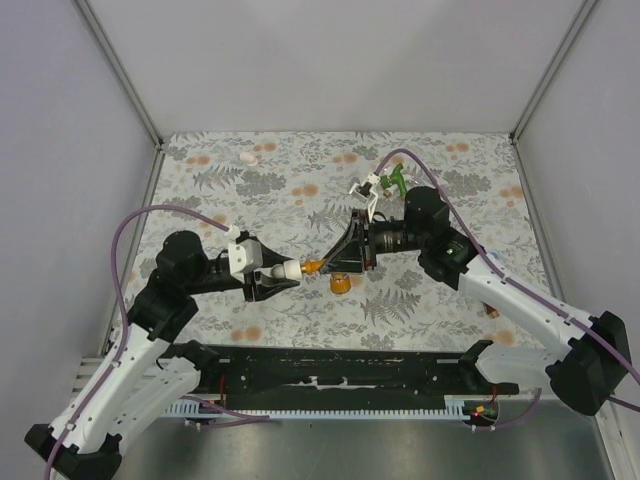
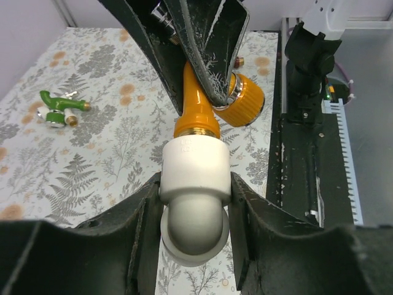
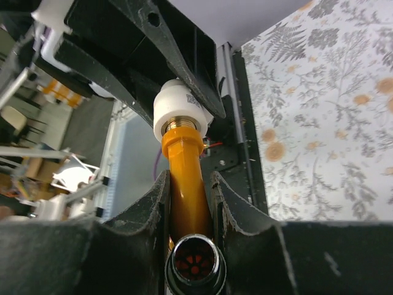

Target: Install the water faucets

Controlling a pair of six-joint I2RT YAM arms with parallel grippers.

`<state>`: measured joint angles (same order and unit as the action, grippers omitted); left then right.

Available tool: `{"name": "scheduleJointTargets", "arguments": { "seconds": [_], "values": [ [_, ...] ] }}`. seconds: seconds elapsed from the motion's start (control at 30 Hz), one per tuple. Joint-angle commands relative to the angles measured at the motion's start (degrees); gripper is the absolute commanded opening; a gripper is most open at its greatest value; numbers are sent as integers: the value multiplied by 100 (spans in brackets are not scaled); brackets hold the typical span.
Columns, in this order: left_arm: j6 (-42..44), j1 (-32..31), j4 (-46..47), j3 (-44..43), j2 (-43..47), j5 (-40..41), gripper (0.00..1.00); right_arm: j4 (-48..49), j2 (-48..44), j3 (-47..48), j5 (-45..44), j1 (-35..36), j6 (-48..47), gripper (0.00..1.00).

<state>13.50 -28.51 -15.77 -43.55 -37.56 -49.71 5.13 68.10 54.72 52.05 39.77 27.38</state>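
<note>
As left gripper [image 2: 195, 209] pinches a smooth white elbow [image 2: 195, 169], right gripper [image 3: 189, 190] clamps the glossy orange faucet [image 3: 183, 150]; pieces joined.

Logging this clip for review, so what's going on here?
The left gripper holds a white plastic elbow fitting. The right gripper grips an orange tap-shaped faucet by its body. The faucet's brass threaded end sits in the fitting's mouth, between the two arms. A green faucet lies on the floral table behind.
</note>
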Motion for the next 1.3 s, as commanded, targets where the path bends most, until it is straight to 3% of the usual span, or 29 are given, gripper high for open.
{"name": "scheduleJointTargets", "arguments": {
  "seconds": [0.0,0.13,0.17,0.37,0.63,0.8,0.97,1.1,1.27],
  "values": [
    [557,-49,101,-22,284,620,2,349,133,-137,-502,-13,1831,0],
    [575,-75,74,-4,337,726,2,199,405,-128,-460,-13,2377,0],
    [575,-76,74,-4,328,735,2,182,493,-93,-390,-13,2404,4],
    [488,-76,74,-13,302,831,2,-151,459,135,-678,-127,1747,41],
    [241,-76,215,-4,249,981,2,-1170,-375,618,-1916,-531,-396,74],
    [40,-76,337,-4,170,1016,2,-1304,-999,418,-2156,-523,-2040,77],
    [-434,-76,557,-31,4,1078,2,-269,-1527,-565,-1699,-523,-3149,78],
    [-1006,-76,759,-83,-120,1288,2,541,-1703,-1243,-1540,-453,-3510,80],
    [-1743,-84,742,-250,-269,1779,2,1297,-1677,-1858,-2136,12,-3835,83]
  ]
}}
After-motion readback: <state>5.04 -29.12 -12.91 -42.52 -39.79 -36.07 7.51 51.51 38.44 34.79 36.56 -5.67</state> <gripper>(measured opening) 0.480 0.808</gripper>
